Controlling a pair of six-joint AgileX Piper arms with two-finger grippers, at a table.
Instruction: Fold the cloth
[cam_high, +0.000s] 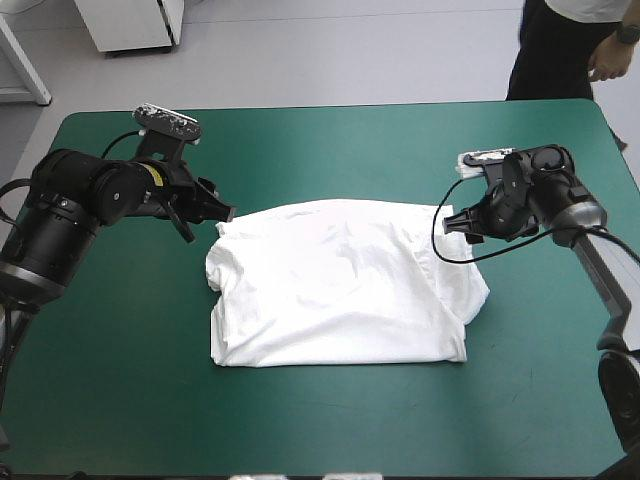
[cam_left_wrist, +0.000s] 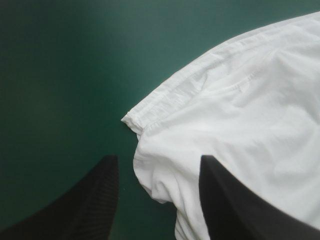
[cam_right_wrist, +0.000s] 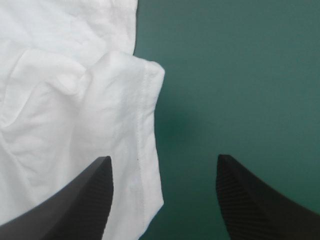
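Two grippers of mine flank the T-shirt (cam_high: 340, 285) in the high view. It lies white and wrinkled in a roughly squared shape at the middle of the table (cam_high: 120, 400), on the teal-green cover. My left gripper (cam_high: 218, 213) sits at the shirt's far left corner and my right gripper (cam_high: 452, 222) at its far right corner. From up here I cannot tell whether either one touches the cloth.

In the left wrist view, my left gripper (cam_left_wrist: 157, 200) stands partly open and holds nothing. One black finger (cam_left_wrist: 85, 210) is over bare cover. The other finger (cam_left_wrist: 235, 210) is in front of the white cloth. The T-shirt (cam_left_wrist: 240, 115) fills the side ahead of that second finger. A hemmed corner (cam_left_wrist: 132, 121) pokes out ahead of the gap, and a rounded fold of the edge lies between my fingers.

In the right wrist view, my right gripper (cam_right_wrist: 162, 200) is partly open with nothing clamped. One finger (cam_right_wrist: 75, 210) is over the T-shirt (cam_right_wrist: 55, 115) and the other finger (cam_right_wrist: 260, 205) is over open cover. A stitched hem (cam_right_wrist: 147, 125) runs down the shirt's edge into the gap between my fingers, nearer the first finger. Beyond it the cloth bunches into soft creases.
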